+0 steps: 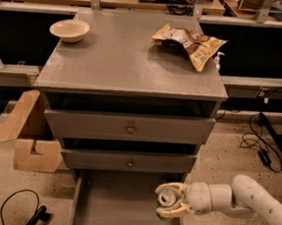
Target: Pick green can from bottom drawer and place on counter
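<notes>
The green can [165, 200] shows its silver lid between the pale fingers [171, 188] of my gripper [168, 201], which is shut on it at the right side of the open bottom drawer [118, 206]. The can is held well above the drawer floor, near the right wall. My white arm [242, 197] reaches in from the lower right. The grey counter [131, 59] tops the cabinet above.
A beige bowl [69, 29] sits at the counter's back left and a crumpled snack bag [189, 42] at its back right. Two closed drawer fronts with knobs [129, 129] sit above the open drawer. A cardboard box [28, 134] and a black cable [24, 210] lie on the floor at left.
</notes>
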Robot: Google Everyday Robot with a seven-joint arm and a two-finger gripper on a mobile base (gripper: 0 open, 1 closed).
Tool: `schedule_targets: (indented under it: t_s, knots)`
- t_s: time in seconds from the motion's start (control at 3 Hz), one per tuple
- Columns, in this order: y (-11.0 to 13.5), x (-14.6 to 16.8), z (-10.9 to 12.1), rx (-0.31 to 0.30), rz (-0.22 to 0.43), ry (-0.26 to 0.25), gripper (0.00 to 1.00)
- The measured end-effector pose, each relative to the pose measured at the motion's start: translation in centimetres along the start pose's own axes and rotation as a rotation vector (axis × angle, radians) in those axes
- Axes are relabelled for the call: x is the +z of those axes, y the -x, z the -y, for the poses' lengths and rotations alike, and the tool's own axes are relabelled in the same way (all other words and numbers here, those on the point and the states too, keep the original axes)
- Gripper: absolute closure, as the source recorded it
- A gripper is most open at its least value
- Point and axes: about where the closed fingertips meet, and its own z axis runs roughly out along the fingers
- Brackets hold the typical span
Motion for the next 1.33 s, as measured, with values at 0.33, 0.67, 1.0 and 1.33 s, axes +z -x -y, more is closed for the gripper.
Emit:
schedule_targets:
  t_s: [0.33, 0.67, 1.0, 1.33]
  knots:
    - [11.1, -4.0, 2.9, -0.033, 0.014, -0.049, 1.0]
    - [16.1, -5.9, 5.5, -0.073, -0.008, -0.111, 1.0]
    - [17.3, -6.3, 5.7, -0.077, -0.005, -0.116, 1.0]
    - [20.2, -6.7, 5.7, -0.054, 0.03, -0.103, 1.0]
